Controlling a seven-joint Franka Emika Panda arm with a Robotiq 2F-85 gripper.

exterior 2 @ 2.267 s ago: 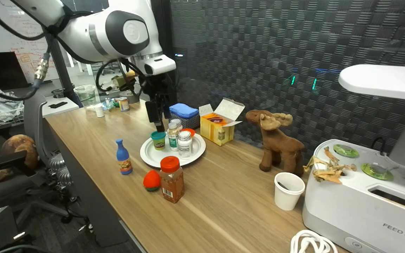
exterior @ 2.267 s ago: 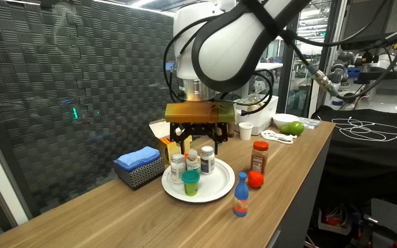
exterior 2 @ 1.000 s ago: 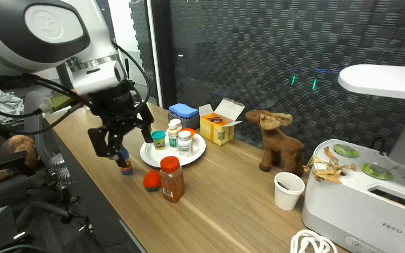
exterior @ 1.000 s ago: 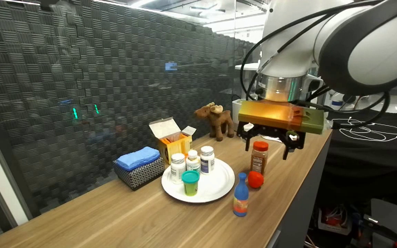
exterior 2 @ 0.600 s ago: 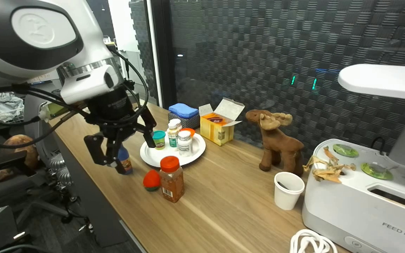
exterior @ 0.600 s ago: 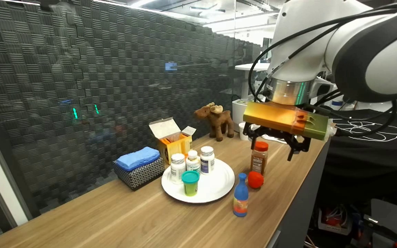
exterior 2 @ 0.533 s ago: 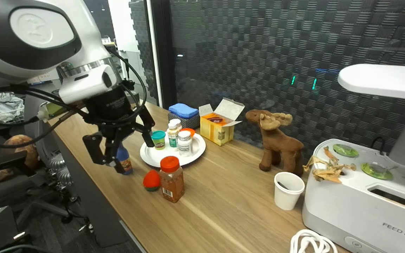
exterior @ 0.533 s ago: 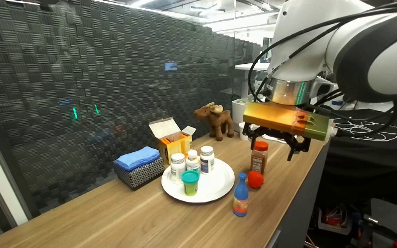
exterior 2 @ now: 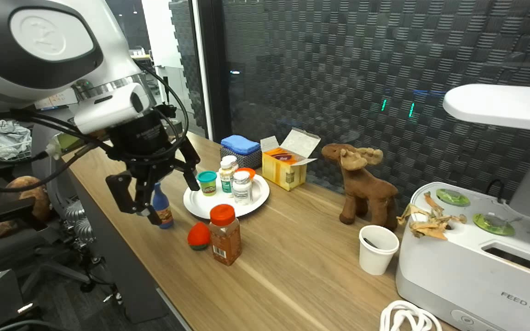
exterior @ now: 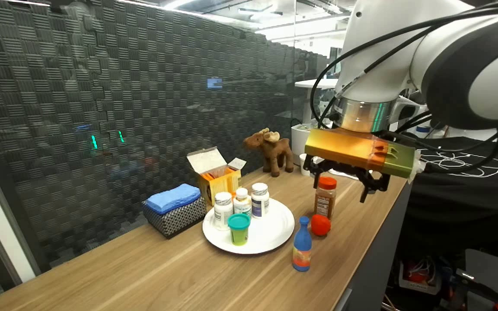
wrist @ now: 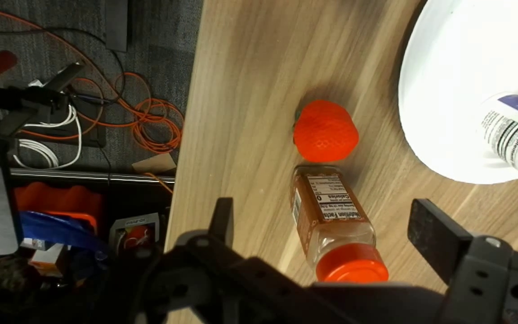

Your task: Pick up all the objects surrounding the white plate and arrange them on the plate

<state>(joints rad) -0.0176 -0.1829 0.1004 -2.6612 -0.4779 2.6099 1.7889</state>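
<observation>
The white plate (exterior: pixel 272 231) holds three supplement bottles (exterior: pixel 260 201), a green tub (exterior: pixel 239 234) with a teal lid and an orange-red item (exterior 2: pixel 246 172) partly hidden behind them. Beside the plate stand a blue toy bottle (exterior: pixel 302 245), a red strawberry-like toy (exterior: pixel 320 225) and a red-capped spice jar (exterior: pixel 325 203). My gripper (exterior: pixel 339 193) is open and empty, above the counter near the jar. In the wrist view, the jar (wrist: pixel 331 202) shows between the spread fingers (wrist: pixel 439 238) of the gripper (wrist: pixel 322 202), untouched; the red toy (wrist: pixel 325 130) lies just past its base.
A yellow box (exterior: pixel 218 185), a patterned box with a blue cloth (exterior: pixel 173 198) and a brown plush moose (exterior 2: pixel 366 188) stand along the wall. A paper cup (exterior 2: pixel 377 250), white cable (exterior 2: pixel 407 317) and white planter (exterior 2: pixel 467 266) stand farther along. The counter edge is near the red toy.
My gripper has moved from above the plate to near the spice jar and turned a little. It stays open. In the last half second it has barely moved. The objects have not moved.
</observation>
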